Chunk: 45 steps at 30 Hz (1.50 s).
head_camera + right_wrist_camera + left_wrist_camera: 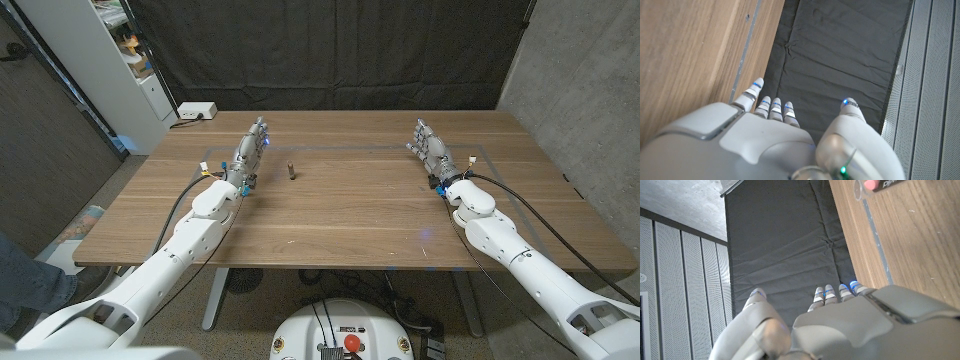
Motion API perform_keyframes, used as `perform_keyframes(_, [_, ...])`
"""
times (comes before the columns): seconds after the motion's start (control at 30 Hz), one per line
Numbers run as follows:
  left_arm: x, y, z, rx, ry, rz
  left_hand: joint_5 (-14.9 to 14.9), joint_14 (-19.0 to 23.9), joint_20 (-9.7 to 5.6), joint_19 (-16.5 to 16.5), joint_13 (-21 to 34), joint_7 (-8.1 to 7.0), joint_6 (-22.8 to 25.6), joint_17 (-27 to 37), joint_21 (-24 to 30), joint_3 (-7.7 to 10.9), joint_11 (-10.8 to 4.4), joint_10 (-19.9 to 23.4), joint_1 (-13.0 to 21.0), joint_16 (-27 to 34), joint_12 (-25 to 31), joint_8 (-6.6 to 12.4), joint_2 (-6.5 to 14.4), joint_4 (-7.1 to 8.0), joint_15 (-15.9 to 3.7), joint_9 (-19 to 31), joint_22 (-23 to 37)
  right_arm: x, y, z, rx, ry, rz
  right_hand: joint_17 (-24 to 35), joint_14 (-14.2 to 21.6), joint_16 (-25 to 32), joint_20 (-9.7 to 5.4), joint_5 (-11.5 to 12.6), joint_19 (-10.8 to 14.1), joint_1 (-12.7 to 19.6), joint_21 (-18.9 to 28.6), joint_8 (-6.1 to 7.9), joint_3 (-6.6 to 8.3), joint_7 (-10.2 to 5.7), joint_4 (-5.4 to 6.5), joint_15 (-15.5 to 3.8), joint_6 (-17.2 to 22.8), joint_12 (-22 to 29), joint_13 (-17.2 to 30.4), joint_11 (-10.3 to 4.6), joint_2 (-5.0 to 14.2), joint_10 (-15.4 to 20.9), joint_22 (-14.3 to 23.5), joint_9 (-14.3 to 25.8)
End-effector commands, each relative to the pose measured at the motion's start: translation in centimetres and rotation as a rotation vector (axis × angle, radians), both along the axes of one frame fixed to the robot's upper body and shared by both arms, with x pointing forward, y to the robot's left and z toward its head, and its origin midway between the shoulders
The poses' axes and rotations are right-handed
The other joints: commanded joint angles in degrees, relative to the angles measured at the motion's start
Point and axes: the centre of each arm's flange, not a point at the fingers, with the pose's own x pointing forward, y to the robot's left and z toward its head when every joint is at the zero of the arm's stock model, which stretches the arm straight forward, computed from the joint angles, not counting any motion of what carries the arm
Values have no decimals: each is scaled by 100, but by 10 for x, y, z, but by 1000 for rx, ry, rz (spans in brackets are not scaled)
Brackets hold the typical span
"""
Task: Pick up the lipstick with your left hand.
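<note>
Left hand point(250, 152) waits empty with fingers straight, just beside the upright lipstick point(291, 171) on the table point(360, 220), placed for a sideways reach.

The right hand point(775, 145) shows from behind, its grey back and thumb large in the foreground, with its fingers point(771, 107) reaching out side by side, blue lights at their tips, holding nothing. Beside it runs the wooden table point(690, 60) with a pale strip point(746, 47) along its edge. Past the fingertips hangs a black curtain point(840, 55), with a ribbed grey wall panel point(932, 85) next to it.
</note>
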Motion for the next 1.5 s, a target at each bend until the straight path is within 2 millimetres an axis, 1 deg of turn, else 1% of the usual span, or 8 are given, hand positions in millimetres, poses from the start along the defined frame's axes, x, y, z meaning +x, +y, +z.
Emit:
perform_keyframes(0.03, [-8,11,-3,15,2,26,53,-66,50,-420,17,-19,5,13,13,32,-18,-7,81,22,29,-7,0,-33,-20,25,27,2,2,4,-10,1,0,11,2,30,20,24,35,18,24,12,17,19,-10,19,22,32,17,47,26,0,27,21])
perform_keyframes(0.4, [-11,14,-2,38,3,47,59,-45,69,-420,15,-5,39,12,8,54,19,24,136,18,34,-5,47,-60,-11,25,28,3,3,6,-12,0,2,4,8,29,26,31,36,17,21,9,11,16,-14,16,24,28,17,47,29,1,27,21])
perform_keyframes(0.63, [-15,14,-2,72,-4,70,60,-35,77,-418,15,-1,45,12,7,61,3,39,160,16,37,-7,63,-73,-8,25,28,5,4,7,-9,-5,4,0,16,30,27,35,38,12,20,9,5,18,-16,21,28,30,17,45,27,10,27,21])
perform_keyframes(0.7, [-16,14,-4,61,-2,50,60,-36,81,-418,14,3,51,12,6,62,5,38,164,15,35,-6,66,-76,-7,25,29,5,4,8,-8,-5,4,-1,16,29,28,36,39,12,20,9,4,17,-17,21,30,29,17,45,27,10,27,21])
perform_keyframes(0.87, [-25,14,-1,99,-25,74,59,-32,93,-426,14,-2,58,11,1,69,11,35,188,11,31,-9,81,-89,-11,26,29,6,4,7,-7,-5,3,-4,17,28,28,39,41,12,20,7,1,16,-19,21,29,32,17,53,27,23,28,21])
perform_keyframes(1.0, [-27,15,0,94,-32,72,58,-19,99,-426,14,-3,56,11,0,73,21,37,201,13,29,-13,88,-98,8,26,29,6,4,7,-7,-6,3,-5,20,29,35,40,40,7,19,8,-2,10,-18,23,32,32,17,55,30,25,28,21])
perform_keyframes(1.33, [-36,17,-7,94,-36,89,53,-13,114,-435,14,-11,59,11,-5,81,5,49,235,8,29,-19,108,-119,-3,26,30,3,6,5,-7,-9,8,-11,26,27,37,46,44,10,18,8,-6,2,-24,26,39,32,17,60,30,34,28,21])
perform_keyframes(1.5, [-42,21,-10,90,-45,105,44,-15,153,-472,15,-13,57,11,-19,101,-44,61,275,2,30,-22,142,-139,-10,27,30,2,8,4,-7,-8,10,-14,32,28,40,49,44,11,17,7,-7,-4,-26,24,42,31,17,61,34,36,28,21])
